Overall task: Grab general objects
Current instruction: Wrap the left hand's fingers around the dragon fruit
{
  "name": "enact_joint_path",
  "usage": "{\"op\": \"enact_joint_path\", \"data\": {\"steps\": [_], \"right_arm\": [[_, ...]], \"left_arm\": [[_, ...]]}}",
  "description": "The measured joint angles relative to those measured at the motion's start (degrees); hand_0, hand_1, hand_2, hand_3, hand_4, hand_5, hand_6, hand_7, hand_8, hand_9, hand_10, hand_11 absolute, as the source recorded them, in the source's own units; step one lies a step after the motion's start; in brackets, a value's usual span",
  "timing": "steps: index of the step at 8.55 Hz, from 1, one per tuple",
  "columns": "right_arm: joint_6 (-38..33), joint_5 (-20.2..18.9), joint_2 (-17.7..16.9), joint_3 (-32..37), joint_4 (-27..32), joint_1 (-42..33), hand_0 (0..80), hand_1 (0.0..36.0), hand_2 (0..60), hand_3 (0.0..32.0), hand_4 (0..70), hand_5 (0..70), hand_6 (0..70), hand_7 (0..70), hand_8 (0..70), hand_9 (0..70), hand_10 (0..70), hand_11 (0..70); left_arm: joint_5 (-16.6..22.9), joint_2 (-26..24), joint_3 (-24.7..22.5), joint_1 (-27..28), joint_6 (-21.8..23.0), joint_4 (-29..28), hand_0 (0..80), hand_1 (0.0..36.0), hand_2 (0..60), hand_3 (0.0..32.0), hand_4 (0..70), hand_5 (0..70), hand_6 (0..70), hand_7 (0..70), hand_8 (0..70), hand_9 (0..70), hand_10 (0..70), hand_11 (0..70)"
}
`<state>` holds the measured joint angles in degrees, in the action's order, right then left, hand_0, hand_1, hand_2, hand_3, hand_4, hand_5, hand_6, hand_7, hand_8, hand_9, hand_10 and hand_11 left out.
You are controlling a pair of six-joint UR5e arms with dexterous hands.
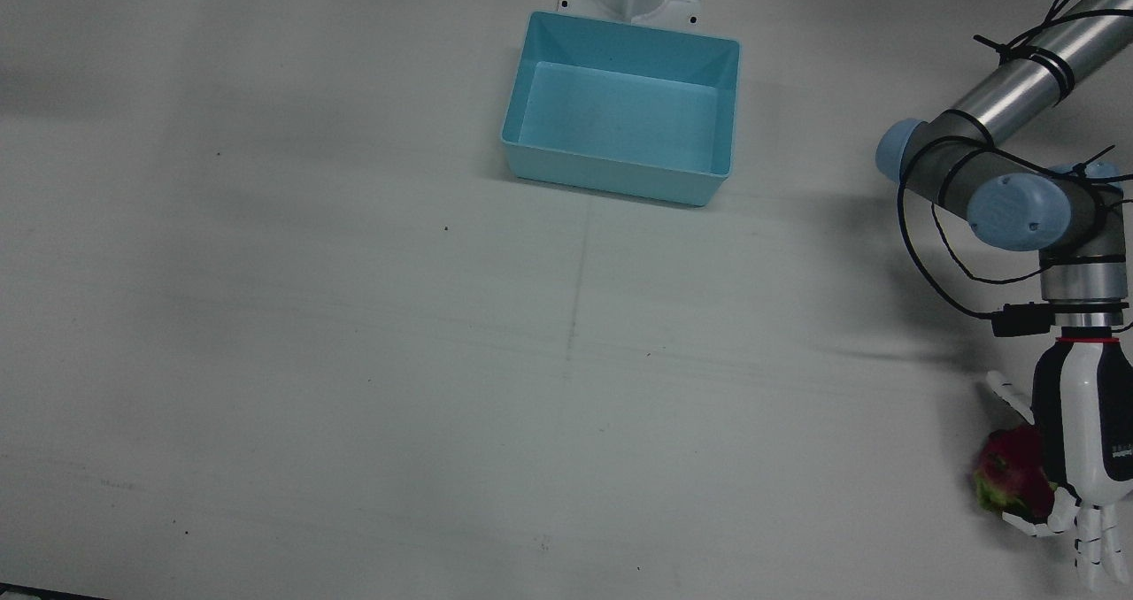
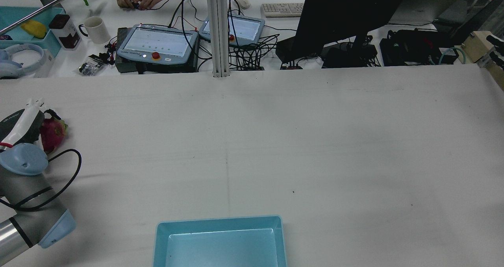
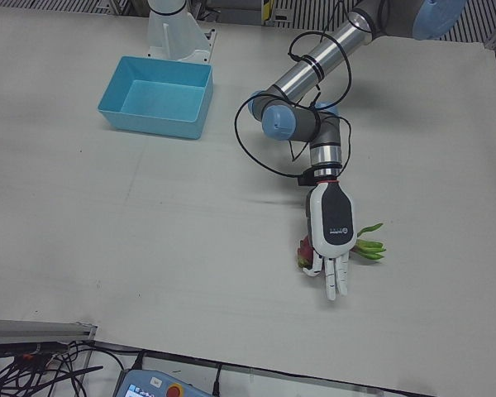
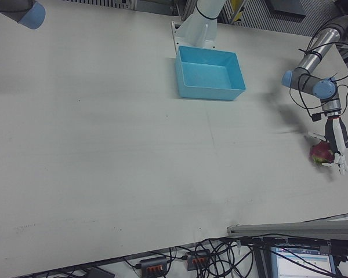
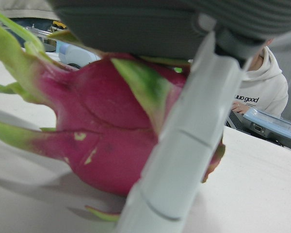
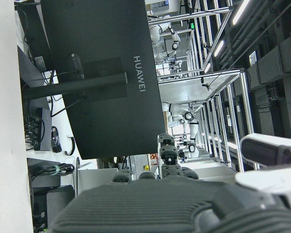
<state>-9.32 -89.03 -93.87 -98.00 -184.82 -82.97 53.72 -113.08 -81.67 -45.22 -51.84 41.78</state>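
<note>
A pink dragon fruit point(image 1: 1013, 472) with green leaf tips point(image 3: 368, 246) lies on the white table near its front edge, on my left arm's side. My left hand point(image 1: 1084, 432) is tilted with its palm against it, two fingers stretched out straight past the fruit. In the left hand view the fruit point(image 5: 106, 141) rests on the table against the palm, and one white finger point(image 5: 179, 155) crosses in front of it. Other fingers curl around the fruit. My right hand point(image 6: 184, 204) shows as a dark palm edge and a white finger in its own view, raised and facing a monitor.
An empty light-blue bin point(image 1: 620, 180) stands at the table's middle by the pedestal. Beyond the far edge in the rear view are teach pendants point(image 2: 157, 42), cables, a mug and a person's hands. The right arm's elbow point(image 4: 23, 11) sits at the far corner.
</note>
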Motion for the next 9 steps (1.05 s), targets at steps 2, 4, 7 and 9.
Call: {"op": "enact_joint_path", "data": {"steps": [2,4,7,9], "right_arm": [[0.0,0.0,0.0,0.0,0.0,0.0,0.0,0.0,0.0,0.0,0.0,0.0,0.0,0.0,0.0,0.0,0.0,0.0],[0.0,0.0,0.0,0.0,0.1,0.0,0.0,0.0,0.0,0.0,0.0,0.0,0.0,0.0,0.0,0.0,0.0,0.0],[0.0,0.0,0.0,0.0,0.1,0.0,0.0,0.0,0.0,0.0,0.0,0.0,0.0,0.0,0.0,0.0,0.0,0.0],[0.0,0.0,0.0,0.0,0.1,0.0,0.0,0.0,0.0,0.0,0.0,0.0,0.0,0.0,0.0,0.0,0.0,0.0]], "left_arm": [[0.0,0.0,0.1,-0.8,0.0,0.5,80.0,36.0,60.0,0.0,11.4,27.6,7.5,8.4,1.5,0.2,1.5,7.0],[-0.5,-0.1,0.8,-1.6,-0.1,0.7,80.0,36.0,60.0,0.0,12.4,30.8,10.1,11.2,2.6,0.8,3.4,9.9],[-1.8,-0.1,2.0,-1.8,-0.8,0.5,80.0,36.0,60.0,0.0,12.0,29.0,8.9,5.8,2.4,0.0,1.2,6.9],[-2.4,-0.1,2.3,-1.6,-1.6,0.6,80.0,36.0,60.0,0.0,11.6,29.0,8.5,6.1,2.3,0.0,0.7,6.2]]}}
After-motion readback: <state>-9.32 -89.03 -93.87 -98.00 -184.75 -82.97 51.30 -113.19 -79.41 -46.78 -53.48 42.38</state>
